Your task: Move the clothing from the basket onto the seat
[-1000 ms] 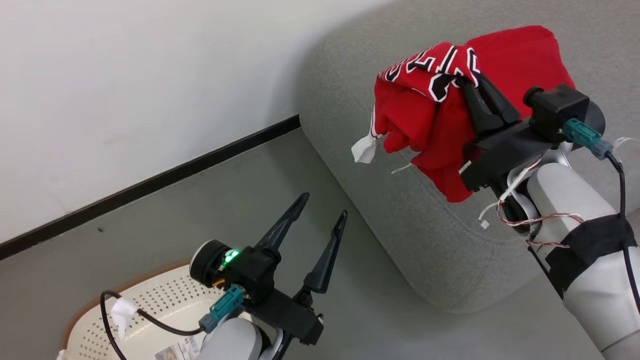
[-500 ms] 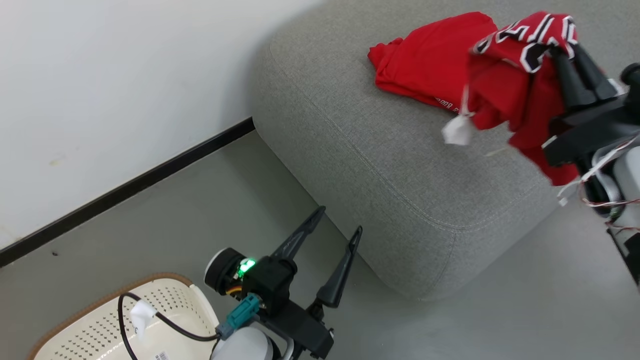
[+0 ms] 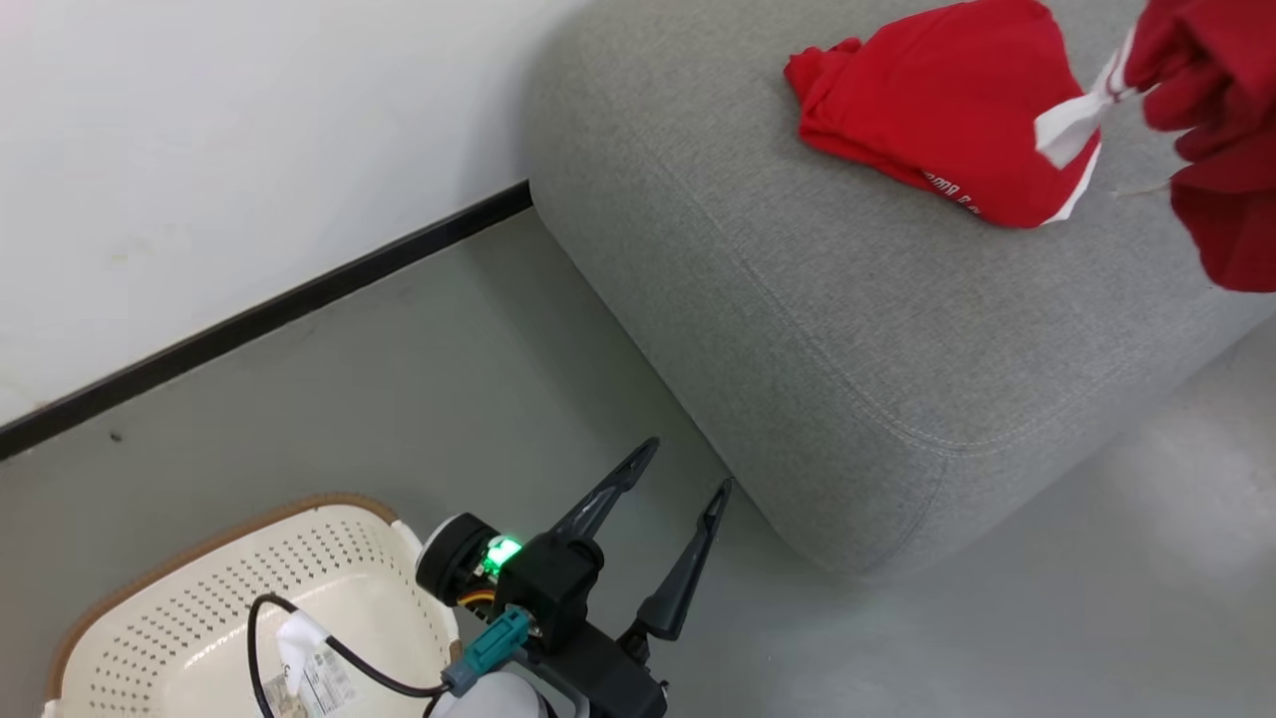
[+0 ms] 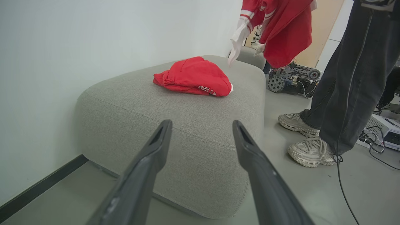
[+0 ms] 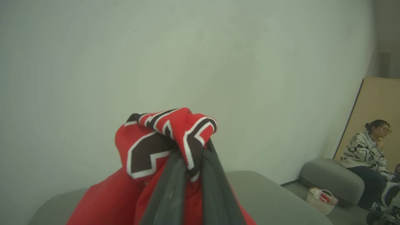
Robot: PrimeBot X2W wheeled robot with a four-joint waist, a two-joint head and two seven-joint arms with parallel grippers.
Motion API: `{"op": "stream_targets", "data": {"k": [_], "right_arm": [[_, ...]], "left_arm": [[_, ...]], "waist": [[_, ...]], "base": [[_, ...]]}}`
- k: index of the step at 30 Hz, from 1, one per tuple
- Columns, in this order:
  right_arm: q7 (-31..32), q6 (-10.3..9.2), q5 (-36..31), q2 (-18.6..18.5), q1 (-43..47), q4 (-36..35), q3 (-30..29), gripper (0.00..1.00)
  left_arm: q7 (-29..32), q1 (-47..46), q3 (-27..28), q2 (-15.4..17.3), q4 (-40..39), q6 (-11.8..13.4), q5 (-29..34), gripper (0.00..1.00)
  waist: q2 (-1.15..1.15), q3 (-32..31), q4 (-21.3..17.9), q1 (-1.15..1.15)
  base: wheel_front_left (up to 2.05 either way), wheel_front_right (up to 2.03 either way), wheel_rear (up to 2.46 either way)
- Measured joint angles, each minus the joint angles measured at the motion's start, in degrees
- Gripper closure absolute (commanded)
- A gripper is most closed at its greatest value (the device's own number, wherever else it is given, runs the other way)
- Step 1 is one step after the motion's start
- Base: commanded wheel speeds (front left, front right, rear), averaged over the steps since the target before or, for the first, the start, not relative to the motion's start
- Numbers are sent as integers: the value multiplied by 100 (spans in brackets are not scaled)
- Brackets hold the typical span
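Note:
The grey seat (image 3: 847,329) fills the upper right of the head view. One folded red piece of clothing (image 3: 947,110) lies on its top, also visible from the left wrist (image 4: 193,76). A second red garment (image 3: 1216,150) with a white tag hangs at the right edge, above the seat. My right gripper (image 5: 193,153) is shut on it at the black-and-white lettering (image 5: 168,134). My left gripper (image 3: 688,465) stands open and holds nothing, low over the floor before the seat's corner. The cream basket (image 3: 229,519) sits at the lower left with a label on its bottom.
A white wall with a black baseboard (image 3: 269,319) runs behind the seat. A person's legs and pale shoes (image 4: 312,150) stand right of the seat beside a small wheeled machine (image 4: 293,81) and cables. A seated person (image 5: 365,150), another sofa and another basket (image 5: 322,200) are farther off.
The head camera has shifted. The held garment has gone from mid-picture to the right edge, and the right arm has left the picture. The left gripper stays open.

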Motion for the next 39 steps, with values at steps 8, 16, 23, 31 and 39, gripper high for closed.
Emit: {"op": "stream_targets", "data": {"k": [8, 16, 23, 31, 39], "right_arm": [[0, -200, 205, -413, -208, -14, -606, 100], [0, -316, 304, -691, -381, -27, -1054, 100], [151, -459, 354, -991, -517, 109, -1502, 100], [365, -510, 573, -1383, -725, 363, -2124, 100], [567, -536, 592, -1633, -1584, 627, -2305, 100]], "left_arm": [[0, -31, -76, 188, -36, -2, 48, 0], [0, -129, -141, 359, -125, -5, 91, 0], [0, -387, -122, 521, -230, -5, 91, 0], [0, -578, -238, 666, -319, -7, 90, 0], [0, -808, -447, 817, -366, -7, 79, 0]], "waist": [[0, 366, 279, 1], [0, 812, 629, 1], [0, 1261, 942, 1], [1, 1820, 1251, 1], [1, 2379, 1520, 1]], "base": [[0, 0, 0], [0, 0, 0], [0, 0, 0], [0, 0, 0], [0, 0, 0]]}}
